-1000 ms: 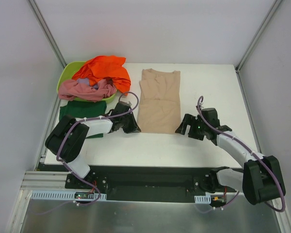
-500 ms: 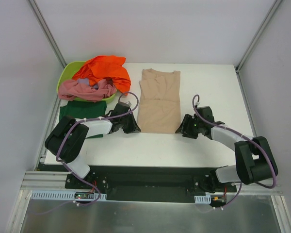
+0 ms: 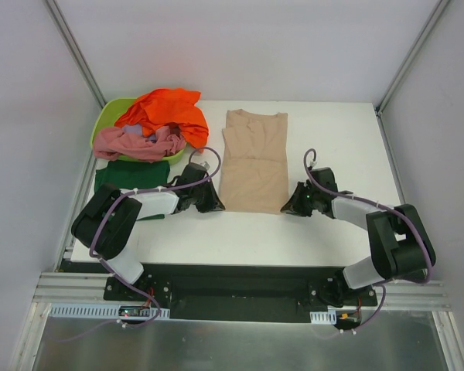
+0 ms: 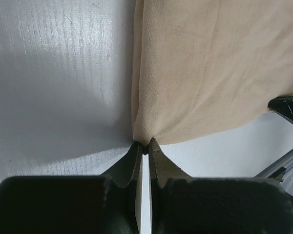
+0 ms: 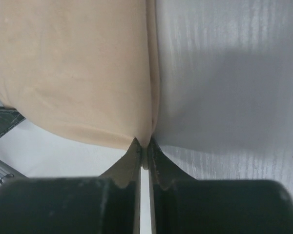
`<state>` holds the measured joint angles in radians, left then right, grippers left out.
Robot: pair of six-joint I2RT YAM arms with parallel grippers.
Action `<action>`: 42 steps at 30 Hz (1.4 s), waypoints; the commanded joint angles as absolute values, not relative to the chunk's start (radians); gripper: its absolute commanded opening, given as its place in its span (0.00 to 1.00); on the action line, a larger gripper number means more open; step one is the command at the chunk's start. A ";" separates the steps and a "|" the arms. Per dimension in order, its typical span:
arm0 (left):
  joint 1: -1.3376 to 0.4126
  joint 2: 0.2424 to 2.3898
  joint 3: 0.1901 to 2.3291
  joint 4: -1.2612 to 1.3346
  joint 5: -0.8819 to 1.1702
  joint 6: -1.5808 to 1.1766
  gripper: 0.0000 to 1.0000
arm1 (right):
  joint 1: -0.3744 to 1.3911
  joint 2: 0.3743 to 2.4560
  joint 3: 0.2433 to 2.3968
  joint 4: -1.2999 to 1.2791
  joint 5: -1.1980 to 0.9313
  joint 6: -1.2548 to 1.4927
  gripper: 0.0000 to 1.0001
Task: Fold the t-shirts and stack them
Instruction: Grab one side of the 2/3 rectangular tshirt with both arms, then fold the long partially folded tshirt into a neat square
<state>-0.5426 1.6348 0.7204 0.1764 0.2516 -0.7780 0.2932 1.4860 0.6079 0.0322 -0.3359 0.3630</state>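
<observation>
A beige t-shirt [image 3: 253,161] lies folded lengthwise on the white table [image 3: 332,139], collar at the far end. My left gripper [image 3: 216,205] is shut on its near left corner [image 4: 145,136]. At the near right corner [image 5: 142,134] my right gripper [image 3: 286,207] is shut on the cloth too. The orange t-shirt [image 3: 164,112] and the pink t-shirt [image 3: 135,144] are heaped over the lime-green tub [image 3: 108,117]. In front of the tub, at the left edge, lies the dark green t-shirt [image 3: 130,174], flat on the table.
Metal frame posts [image 3: 76,46] and grey walls close in the table on the left, right and back. The arm bases sit on a black rail [image 3: 240,290] at the near edge.
My right arm has slid left up to the beige shirt's near right corner and its jaws have closed on the cloth. The left gripper has stayed shut on its corner.
</observation>
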 commanded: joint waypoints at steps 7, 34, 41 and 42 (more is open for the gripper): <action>-0.548 1.366 0.571 0.052 0.216 -0.706 0.00 | 0.342 1.297 0.511 -0.144 -0.486 0.345 0.01; -0.546 0.388 0.580 -0.403 -0.078 -0.629 0.00 | 0.905 1.002 0.687 -0.183 -1.000 0.529 0.01; -0.546 0.374 0.615 -0.414 -0.156 -0.620 0.00 | 0.923 0.986 0.670 -0.166 -0.982 0.523 0.01; -0.548 0.377 0.618 -0.414 -0.161 -0.621 0.00 | 0.923 0.983 0.666 -0.164 -0.979 0.522 0.01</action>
<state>-0.5575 0.3855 0.5697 -0.4229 0.0277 -0.6601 0.8997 1.0145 0.6537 -0.1379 -0.8764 0.5159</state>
